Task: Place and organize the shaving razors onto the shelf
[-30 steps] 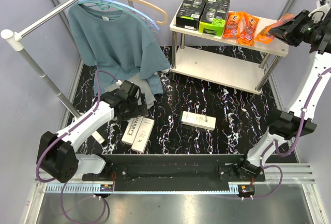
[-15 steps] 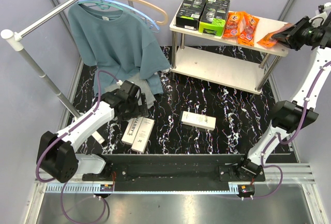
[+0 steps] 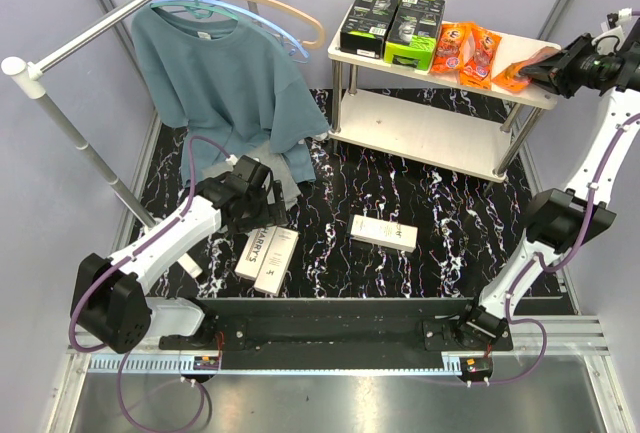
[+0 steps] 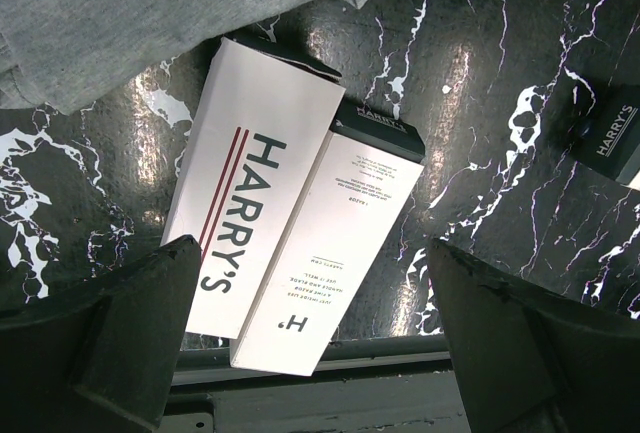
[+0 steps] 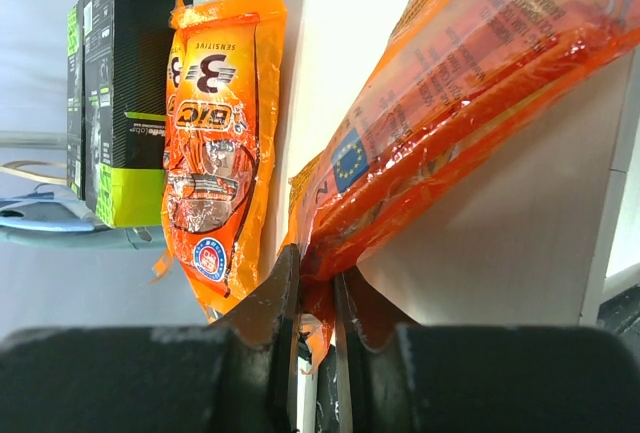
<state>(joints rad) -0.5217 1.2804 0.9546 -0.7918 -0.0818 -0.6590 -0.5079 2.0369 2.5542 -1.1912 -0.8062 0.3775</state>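
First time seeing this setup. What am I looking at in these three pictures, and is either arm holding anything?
Two robot arms work at a black marbled table. The overhead view shows both; the other two come from cameras on each wrist. The left gripper hangs open above two white Harry's boxes; a third box lies nearby. The right gripper pinches an orange razor pack at the shelf's top board, beside two more orange packs and two black-and-green boxes.

place: robot lab cell | grey partition panels (image 3: 40, 203) are enclosing a black marble-print table (image 3: 430, 203) | slotted metal rail (image 3: 340, 362) is edging it
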